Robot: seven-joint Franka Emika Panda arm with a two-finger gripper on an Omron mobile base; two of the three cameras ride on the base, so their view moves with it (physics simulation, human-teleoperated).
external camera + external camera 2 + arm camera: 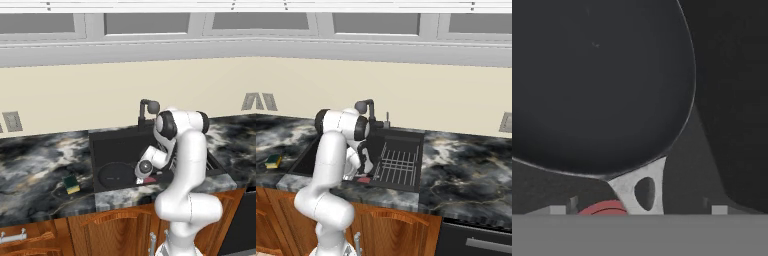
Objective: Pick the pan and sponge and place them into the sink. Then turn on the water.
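Pan point(116, 175) is lying flat in the sink point(102, 145) w/ its metal handle bracket point(639, 190) sitting btwn the end effector point(637, 210) fingertips, which are standing wide apart & gripping nothing, while the sponge point(71, 184) is resting on the desk point(40, 160) just left of the basin.

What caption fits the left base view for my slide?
Pan lies in the sink; sponge waits on the counter to its left.
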